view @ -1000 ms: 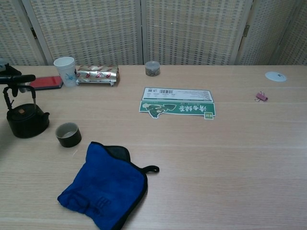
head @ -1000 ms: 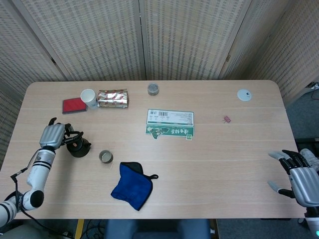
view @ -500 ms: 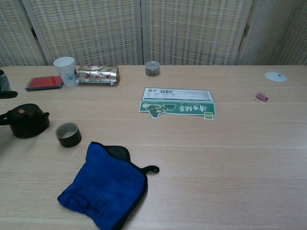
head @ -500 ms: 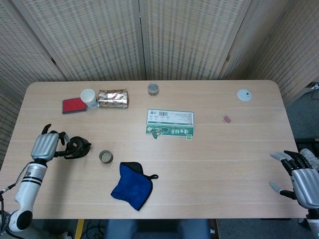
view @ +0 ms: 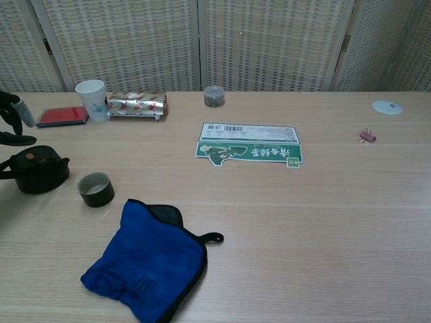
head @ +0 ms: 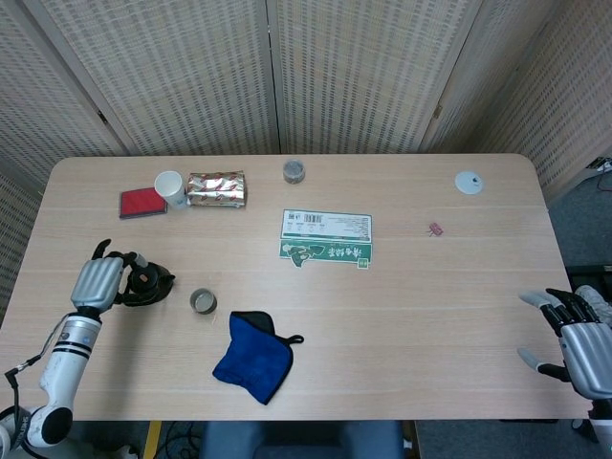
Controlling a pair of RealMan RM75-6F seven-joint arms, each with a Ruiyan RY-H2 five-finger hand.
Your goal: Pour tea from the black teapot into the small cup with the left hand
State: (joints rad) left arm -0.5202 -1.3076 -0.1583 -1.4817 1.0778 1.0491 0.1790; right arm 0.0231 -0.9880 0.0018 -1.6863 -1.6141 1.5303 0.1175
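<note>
Beside the black teapot [head: 146, 284], left hand [head: 98, 282] has let go; handle down.

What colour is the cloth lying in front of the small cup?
Blue with a black edge; chest view shows it best.

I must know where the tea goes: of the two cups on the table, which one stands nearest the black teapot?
The small dark cup, just right of the teapot. The white paper cup stands far back, beside the silver packet.

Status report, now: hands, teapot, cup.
Left hand open beside black teapot, not gripping. Right hand open, idle. Small cup upright right of teapot; path clear.
</note>
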